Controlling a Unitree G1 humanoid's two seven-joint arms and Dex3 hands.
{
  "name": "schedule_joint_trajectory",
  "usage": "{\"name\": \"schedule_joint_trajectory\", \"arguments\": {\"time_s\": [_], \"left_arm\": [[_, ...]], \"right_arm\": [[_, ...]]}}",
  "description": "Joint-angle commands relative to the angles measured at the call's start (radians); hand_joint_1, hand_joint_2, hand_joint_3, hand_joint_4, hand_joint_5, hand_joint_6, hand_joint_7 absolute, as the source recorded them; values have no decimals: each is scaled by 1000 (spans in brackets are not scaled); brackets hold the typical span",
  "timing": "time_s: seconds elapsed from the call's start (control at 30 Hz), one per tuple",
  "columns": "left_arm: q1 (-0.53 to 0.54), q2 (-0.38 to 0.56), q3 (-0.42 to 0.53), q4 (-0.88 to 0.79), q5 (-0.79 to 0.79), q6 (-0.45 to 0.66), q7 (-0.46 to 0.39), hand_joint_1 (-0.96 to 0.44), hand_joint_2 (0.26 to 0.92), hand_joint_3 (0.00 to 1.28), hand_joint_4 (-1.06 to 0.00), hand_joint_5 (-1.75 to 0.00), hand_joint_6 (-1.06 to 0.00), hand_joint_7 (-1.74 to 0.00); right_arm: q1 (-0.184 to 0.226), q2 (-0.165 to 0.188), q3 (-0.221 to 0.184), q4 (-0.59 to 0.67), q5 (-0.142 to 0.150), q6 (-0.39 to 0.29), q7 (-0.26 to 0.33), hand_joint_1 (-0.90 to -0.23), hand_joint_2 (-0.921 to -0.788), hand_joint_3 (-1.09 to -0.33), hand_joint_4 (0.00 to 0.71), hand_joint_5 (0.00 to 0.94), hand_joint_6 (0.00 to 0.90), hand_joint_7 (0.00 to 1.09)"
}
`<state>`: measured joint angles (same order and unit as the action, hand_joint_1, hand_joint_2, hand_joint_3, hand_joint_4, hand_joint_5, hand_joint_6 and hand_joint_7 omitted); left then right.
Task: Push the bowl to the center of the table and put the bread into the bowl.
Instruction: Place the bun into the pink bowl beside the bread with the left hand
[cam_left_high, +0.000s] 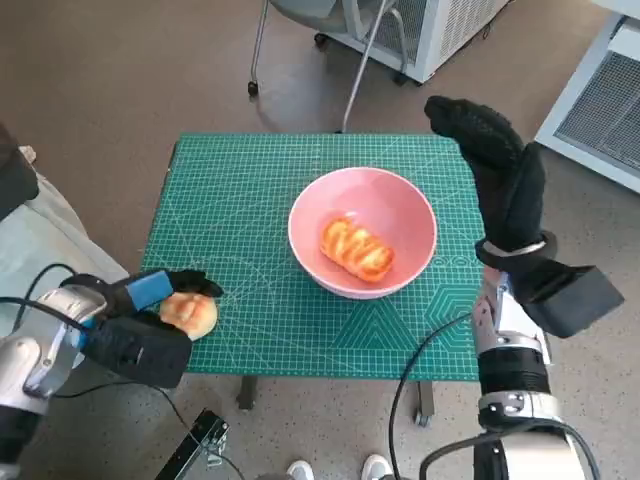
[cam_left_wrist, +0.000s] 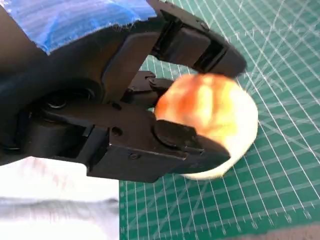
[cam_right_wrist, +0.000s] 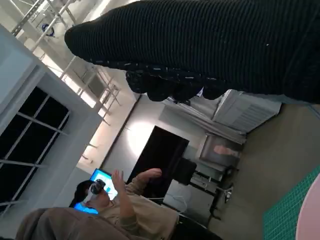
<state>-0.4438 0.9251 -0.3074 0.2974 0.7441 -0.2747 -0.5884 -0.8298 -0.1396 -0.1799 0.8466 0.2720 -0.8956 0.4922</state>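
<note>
Meanwhile the pink bowl sat right of centre on the green cutting mat, with one twisted piece of bread already lying inside it. At the mat's near left corner the left hand gripped a round bread roll, its black fingers closed over and under the roll. The right hand was raised beside the table's right edge, fingers extended and holding nothing. A person showed in the right wrist view

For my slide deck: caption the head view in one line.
Left hand grips a round bread roll at the mat's corner; the pink bowl already holds a twisted bread.
</note>
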Motion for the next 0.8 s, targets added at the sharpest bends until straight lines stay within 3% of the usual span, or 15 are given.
{"name": "schedule_joint_trajectory", "arguments": {"time_s": [0.03, 0.13, 0.37, 0.8], "left_arm": [[-16, -5, 1, 34, -11, -9, 12, -11, 918, 192, -439, -1325, -598, -1251], [-31, -10, 9, 47, -18, 0, 18, -1, 911, 191, -457, -1414, -617, -1173], [-95, -4, 52, 39, -62, 6, 11, 2, 884, 207, -502, -1441, -657, -1079], [-329, -33, 134, -11, -144, 59, 9, 3, 914, 130, -538, -1327, -658, -1144]], "right_arm": [[23, 1, -3, 2, -8, 3, -9, -526, -921, -696, 433, 14, 40, 845], [24, 2, -2, 2, -12, 0, -13, -523, -921, -698, 433, 14, 39, 846], [21, 4, -2, 8, -10, -7, -12, -520, -921, -700, 432, 13, 38, 847], [12, -3, -3, 20, -10, -5, -11, -527, -921, -695, 433, 14, 38, 848]]}}
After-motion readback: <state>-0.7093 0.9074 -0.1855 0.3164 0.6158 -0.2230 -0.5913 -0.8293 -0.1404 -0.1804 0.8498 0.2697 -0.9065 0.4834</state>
